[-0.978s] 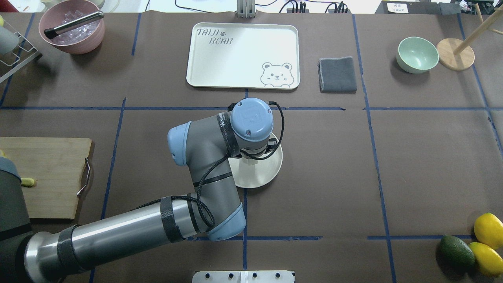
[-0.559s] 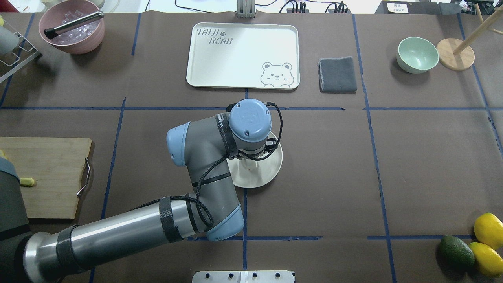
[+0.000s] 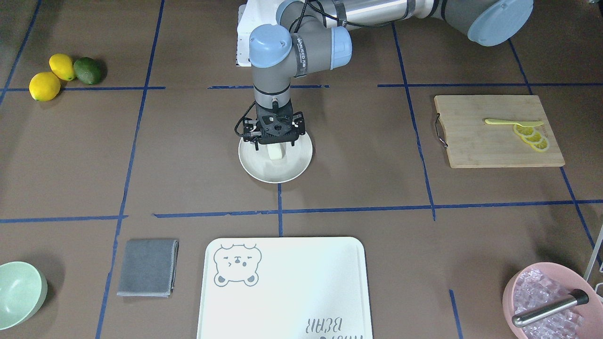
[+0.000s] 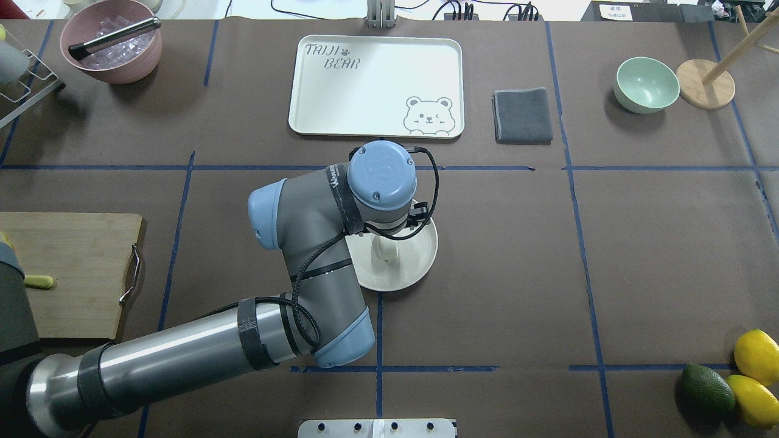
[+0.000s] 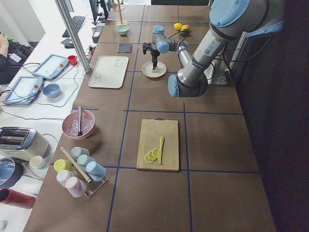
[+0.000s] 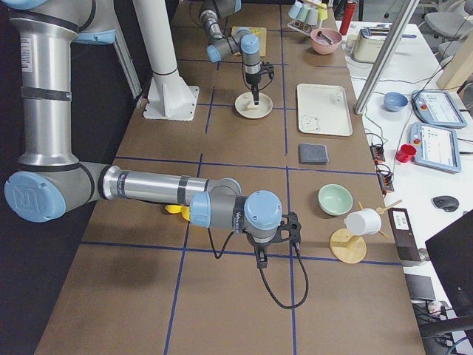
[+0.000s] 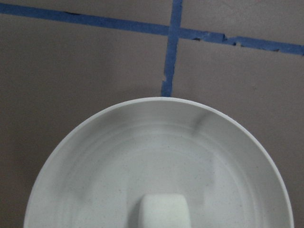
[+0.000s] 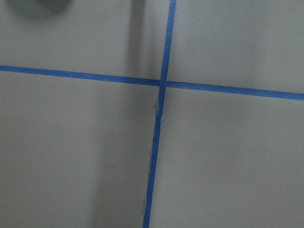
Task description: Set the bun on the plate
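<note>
The small white bun [image 3: 277,151] lies on the round cream plate [image 3: 297,162] in the middle of the table, slightly toward the robot's side of it. My left gripper [image 3: 276,145] hangs straight down just above the bun, open, its fingers spread wider than the bun. From overhead, the bun [image 4: 384,249] peeks out below the left wrist on the plate [image 4: 417,258]. The left wrist view shows the bun [image 7: 162,210] at the bottom edge inside the plate [image 7: 95,156]. My right gripper [image 6: 260,260] hovers low over bare table far from the plate; I cannot tell whether it is open or shut.
A white bear tray [image 3: 282,287], a grey cloth [image 3: 147,274] and a mint bowl [image 3: 19,294] lie beyond the plate. Two lemons and an avocado [image 3: 87,70] sit at the robot's right. A cutting board [image 3: 494,132] with lemon slices and a pink ice bowl [image 3: 546,301] are at its left.
The left wrist has risen a little, away from the plate's centre. The bun now shows more fully on the plate.
</note>
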You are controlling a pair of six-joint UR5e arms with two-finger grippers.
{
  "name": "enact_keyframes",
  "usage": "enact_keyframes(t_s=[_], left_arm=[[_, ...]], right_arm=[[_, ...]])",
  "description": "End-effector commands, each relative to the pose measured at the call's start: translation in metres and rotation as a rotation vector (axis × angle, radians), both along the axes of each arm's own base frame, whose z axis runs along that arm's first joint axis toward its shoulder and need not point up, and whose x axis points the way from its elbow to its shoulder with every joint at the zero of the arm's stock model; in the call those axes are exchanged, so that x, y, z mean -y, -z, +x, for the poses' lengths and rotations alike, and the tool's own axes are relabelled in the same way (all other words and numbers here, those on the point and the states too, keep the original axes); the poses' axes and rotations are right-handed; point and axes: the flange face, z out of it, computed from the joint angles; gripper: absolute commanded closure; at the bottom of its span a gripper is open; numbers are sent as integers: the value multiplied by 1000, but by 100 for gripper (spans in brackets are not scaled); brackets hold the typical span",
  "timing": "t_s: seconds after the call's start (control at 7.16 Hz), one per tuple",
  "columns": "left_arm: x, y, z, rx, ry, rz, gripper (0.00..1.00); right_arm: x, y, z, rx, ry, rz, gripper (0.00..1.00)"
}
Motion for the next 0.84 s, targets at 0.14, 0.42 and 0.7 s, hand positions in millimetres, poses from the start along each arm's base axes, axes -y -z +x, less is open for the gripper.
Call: enact_keyframes(t_s=[0.14, 0.42, 0.7], left_arm=[[21, -42, -132, 74, -121, 58, 0], [34, -103, -260, 140, -241, 145, 0], [53, -164, -368, 177, -339, 163, 0]], right_arm=[[5, 2, 2, -42, 3, 7, 0], [23, 17, 0, -39, -60, -41, 0], [25, 21, -7, -37, -51, -40, 0]])
